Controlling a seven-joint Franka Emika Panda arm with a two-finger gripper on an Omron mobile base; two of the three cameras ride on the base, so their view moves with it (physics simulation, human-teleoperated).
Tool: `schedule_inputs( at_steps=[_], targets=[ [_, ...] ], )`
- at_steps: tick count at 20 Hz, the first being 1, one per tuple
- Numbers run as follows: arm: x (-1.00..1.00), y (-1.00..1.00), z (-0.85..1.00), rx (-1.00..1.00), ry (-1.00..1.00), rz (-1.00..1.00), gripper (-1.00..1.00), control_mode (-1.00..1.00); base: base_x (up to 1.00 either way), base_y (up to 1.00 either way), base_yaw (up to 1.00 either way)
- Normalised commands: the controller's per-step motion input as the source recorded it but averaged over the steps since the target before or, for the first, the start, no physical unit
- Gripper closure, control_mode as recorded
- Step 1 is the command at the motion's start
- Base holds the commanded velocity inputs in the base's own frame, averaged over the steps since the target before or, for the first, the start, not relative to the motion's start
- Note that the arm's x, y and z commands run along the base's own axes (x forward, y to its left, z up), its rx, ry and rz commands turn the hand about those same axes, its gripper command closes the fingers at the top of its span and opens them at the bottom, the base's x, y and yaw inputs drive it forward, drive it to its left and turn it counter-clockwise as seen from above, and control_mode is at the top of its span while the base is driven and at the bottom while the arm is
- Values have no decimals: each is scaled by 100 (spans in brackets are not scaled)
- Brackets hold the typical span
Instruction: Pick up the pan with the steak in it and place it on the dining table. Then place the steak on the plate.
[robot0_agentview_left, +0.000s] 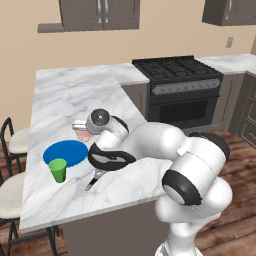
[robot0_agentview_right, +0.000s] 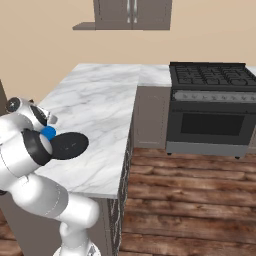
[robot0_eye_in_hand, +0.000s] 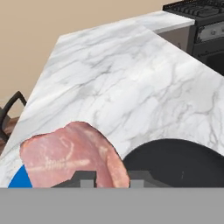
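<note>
The gripper (robot0_eye_in_hand: 112, 177) is clamped on the steak (robot0_eye_in_hand: 72, 155), which hangs between its jaws above the plate's (robot0_agentview_left: 65, 151) edge, beside the pan (robot0_eye_in_hand: 179, 162).

The dining table (robot0_agentview_left: 70, 90) is a white-grey veined marble island top on a grey cabinet base; it runs back toward the wall and meets the counter beside the black stove (robot0_agentview_left: 177, 75); on it lie a flat blue plate (robot0_agentview_left: 65, 152), a small green cup (robot0_agentview_left: 58, 170) upright at the plate's near edge, and a black pan (robot0_agentview_right: 69, 145), handle (robot0_agentview_left: 95, 178) toward the near edge.
</note>
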Motion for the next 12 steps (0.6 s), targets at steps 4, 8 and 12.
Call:
schedule_inputs(
  at_steps=[4,8,12],
  targets=[
    [0,5,2,2,-2,0,100,-100,0,0,0],
    [0,3,-1,7,0,0,100,-100,0,0,0],
    [0,1,-9,17,2,0,100,-100,0,0,0]
  ],
)
